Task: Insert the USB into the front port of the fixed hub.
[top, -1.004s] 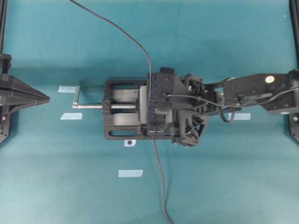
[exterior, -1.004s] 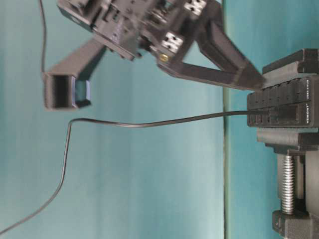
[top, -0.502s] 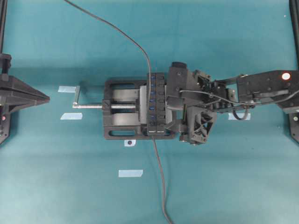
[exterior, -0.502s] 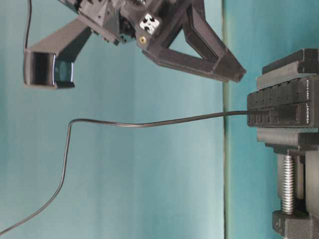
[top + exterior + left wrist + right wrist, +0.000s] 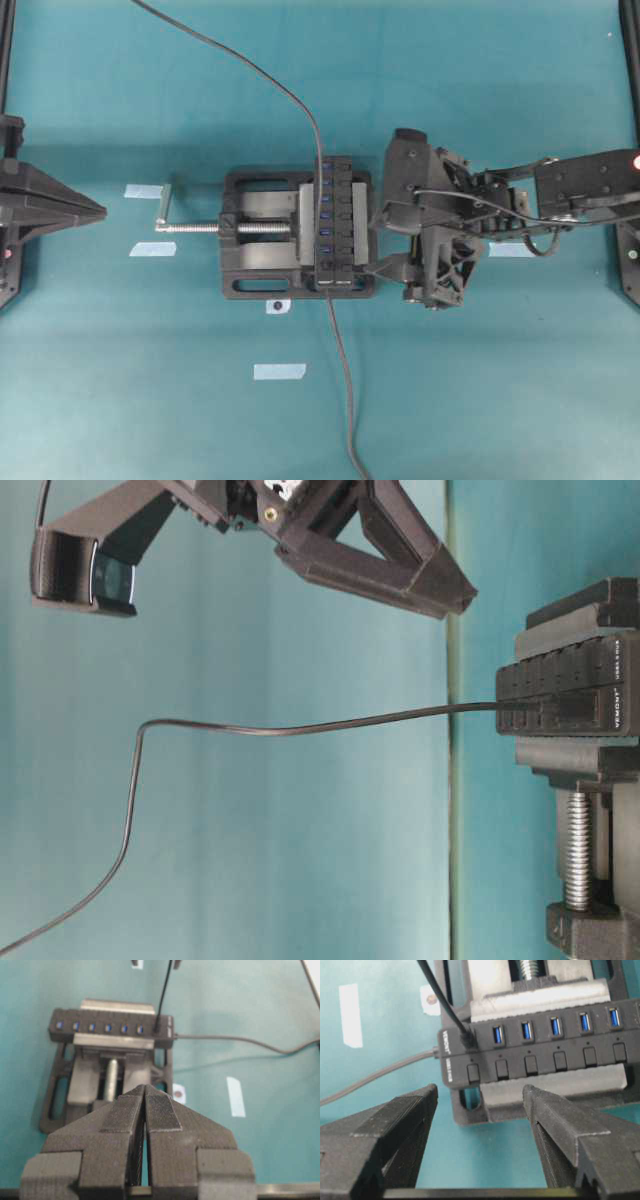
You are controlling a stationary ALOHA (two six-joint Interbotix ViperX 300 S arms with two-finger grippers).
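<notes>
Teal table surface (image 5: pixel 480 400) fills every view, evenly lit. Pale tape strips (image 5: pixel 279 371) lie on it, left of the right gripper (image 5: pixel 376 243).

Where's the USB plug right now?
The USB plug sits in the end slot of the hub, leftmost in the right wrist view, beside the row of free blue ports, with the vise gripping the hub.

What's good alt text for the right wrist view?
The USB sits plugged into the end slot of the fixed hub, clamped in a vise on a teal table. The right gripper is open and empty in the foreground, short of the hub.
</notes>
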